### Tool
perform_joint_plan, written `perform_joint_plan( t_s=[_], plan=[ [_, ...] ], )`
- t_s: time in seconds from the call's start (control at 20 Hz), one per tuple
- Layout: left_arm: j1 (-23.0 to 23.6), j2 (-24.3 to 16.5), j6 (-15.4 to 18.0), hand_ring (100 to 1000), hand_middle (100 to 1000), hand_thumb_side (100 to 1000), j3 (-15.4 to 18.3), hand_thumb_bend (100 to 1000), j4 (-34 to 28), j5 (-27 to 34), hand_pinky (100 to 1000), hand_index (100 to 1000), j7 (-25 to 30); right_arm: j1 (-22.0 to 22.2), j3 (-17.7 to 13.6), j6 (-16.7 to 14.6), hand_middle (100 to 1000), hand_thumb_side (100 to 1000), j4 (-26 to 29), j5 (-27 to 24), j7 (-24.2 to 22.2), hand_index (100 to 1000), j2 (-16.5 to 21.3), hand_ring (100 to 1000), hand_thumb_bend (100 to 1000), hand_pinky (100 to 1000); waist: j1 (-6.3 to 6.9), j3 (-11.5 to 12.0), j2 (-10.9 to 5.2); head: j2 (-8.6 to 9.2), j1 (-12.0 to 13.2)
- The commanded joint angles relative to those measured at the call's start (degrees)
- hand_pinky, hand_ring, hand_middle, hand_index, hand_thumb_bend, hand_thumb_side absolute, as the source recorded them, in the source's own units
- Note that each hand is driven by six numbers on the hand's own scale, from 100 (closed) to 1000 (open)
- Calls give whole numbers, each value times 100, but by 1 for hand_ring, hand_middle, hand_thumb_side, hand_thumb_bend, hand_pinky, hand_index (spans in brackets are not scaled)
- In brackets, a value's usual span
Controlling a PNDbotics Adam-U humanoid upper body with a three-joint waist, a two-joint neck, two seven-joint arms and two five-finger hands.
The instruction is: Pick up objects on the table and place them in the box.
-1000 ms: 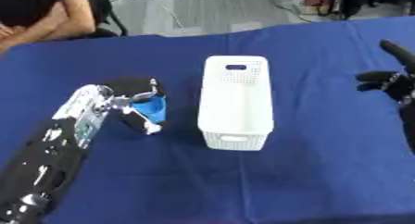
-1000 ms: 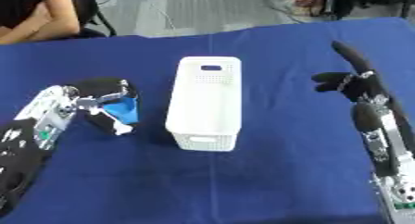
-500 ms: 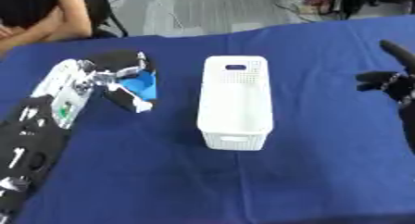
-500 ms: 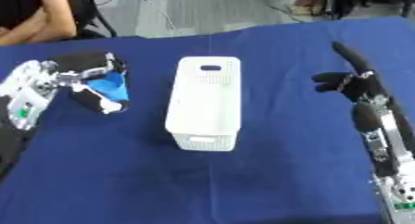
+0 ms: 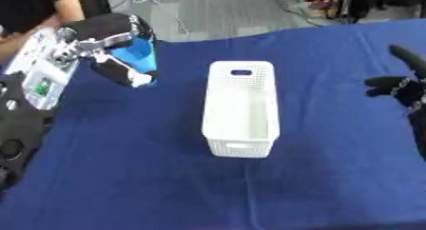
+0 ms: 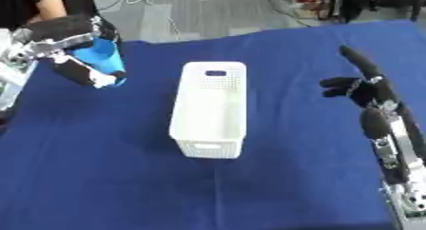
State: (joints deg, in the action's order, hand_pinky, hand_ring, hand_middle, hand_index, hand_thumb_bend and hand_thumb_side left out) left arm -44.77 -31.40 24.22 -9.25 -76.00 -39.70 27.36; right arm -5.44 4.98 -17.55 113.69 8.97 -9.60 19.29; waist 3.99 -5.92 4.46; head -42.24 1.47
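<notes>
Holding a blue cup-shaped object (image 5: 133, 56) with my left hand (image 5: 106, 39), fingers and thumb curled round it, lifted off the tabletop (image 5: 150, 177) near the far-left edge, well to the left of the box. Can't make out the object beyond blue and roughly cylindrical; fingers cover its top and part of its side. Left forearm is cut off at the left edge of both views, only the silver and black casing shows.

White perforated box (image 5: 240, 111) sits mid-tabletop, long axis running away from me, handle slot at the far end. I see nothing inside, though the near inner wall is hidden by the rim.

Right hand (image 6: 359, 84) is at the right side, raised off the cloth, fingers straight and spread, holding nothing. In the left eye view it's clipped by the right edge; the right eye view shows it and the forearm running down to the lower right corner.

Tabletop is covered in plain dark blue cloth. Beyond the far edge: grey floor, some cables, dark clutter top right that I can't identify. A person in a dark top (image 5: 37, 5) sits at the far left corner, partly cut off, not touching anything.
</notes>
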Motion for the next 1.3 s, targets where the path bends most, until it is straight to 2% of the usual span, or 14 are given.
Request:
perform_joint_plan(
  t_s=[0.05,0.3,0.55,0.95,1.3],
  plan=[
    [-337,190,13,214,444,275,-8,100,-17,-1,100,533,86,-10,4,18,986,1000,90,-20,-19,1000,74,735,517,672,-21,-22,-78,83,-19],
    [-1026,909,14,213,444,282,-57,100,377,-171,100,534,172,-39,40,16,986,1000,90,-49,-53,1000,54,735,516,672,-38,-63,-76,106,74],
    [-1429,1498,-44,212,444,281,28,100,999,-590,100,530,44,-79,78,26,986,1000,90,-89,-94,1000,19,735,515,672,-62,-125,-67,207,100],
    [-1401,1964,189,217,444,271,-25,100,1827,-1317,100,532,-185,-106,98,28,987,1000,90,-118,-140,1000,-11,735,516,672,-83,-152,-41,374,-24],
    [-1322,2242,409,213,444,272,-115,100,1963,-1545,100,529,-352,-106,106,23,987,1000,90,-111,-162,1000,-24,735,517,672,-97,-148,-22,414,-56]
  ],
)
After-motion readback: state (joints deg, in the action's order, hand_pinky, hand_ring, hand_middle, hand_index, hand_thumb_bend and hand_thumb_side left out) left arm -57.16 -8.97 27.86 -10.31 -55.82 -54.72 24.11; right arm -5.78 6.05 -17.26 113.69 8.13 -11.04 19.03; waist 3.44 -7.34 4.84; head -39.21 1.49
